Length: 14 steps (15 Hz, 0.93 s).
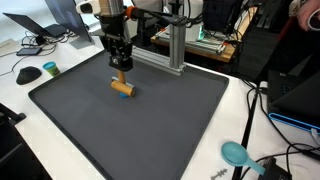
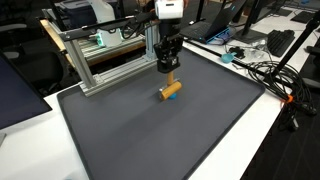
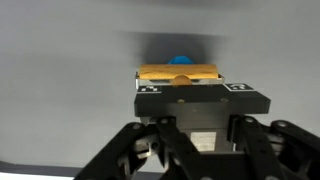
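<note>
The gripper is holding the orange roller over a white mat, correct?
Not white: the mat is dark grey, as an exterior view shows. The gripper is holding the orange roller over it.

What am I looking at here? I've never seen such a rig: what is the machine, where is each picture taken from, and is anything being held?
The machine is a single robot arm that ends in two fingers for grasping. Two pictures come from cameras standing outside the robot, looking at the same table from different places. The third comes from a camera on the wrist, looking out past the fingers. On the table lies a dark grey mat, and on it a small blue lump under an orange roller with a handle. The fingers hang straight over that roller and reach down to its handle. They grip it. Behind the mat stands a metal frame, and a teal round thing lies beside the mat.
</note>
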Each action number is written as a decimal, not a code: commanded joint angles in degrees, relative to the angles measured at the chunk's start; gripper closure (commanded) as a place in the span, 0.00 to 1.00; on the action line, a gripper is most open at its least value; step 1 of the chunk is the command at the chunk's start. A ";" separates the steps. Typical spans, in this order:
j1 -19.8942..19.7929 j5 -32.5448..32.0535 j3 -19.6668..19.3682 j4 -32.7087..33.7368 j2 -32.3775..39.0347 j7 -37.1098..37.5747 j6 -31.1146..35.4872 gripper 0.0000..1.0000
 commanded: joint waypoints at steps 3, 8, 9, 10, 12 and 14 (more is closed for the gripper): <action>0.73 -3.04 -1.01 -1.72 4.23 3.81 -0.02 0.77; 0.42 -2.15 -0.57 -1.95 4.07 3.09 -1.20 0.77; 0.36 -1.90 -0.46 -1.93 4.06 2.82 -1.59 0.77; 0.32 -1.77 -0.41 -1.92 4.05 2.72 -1.72 0.77; 0.14 -1.31 -0.23 -1.88 4.04 2.16 -2.50 0.77; -0.18 -0.34 0.10 -1.84 4.02 1.26 -3.07 0.77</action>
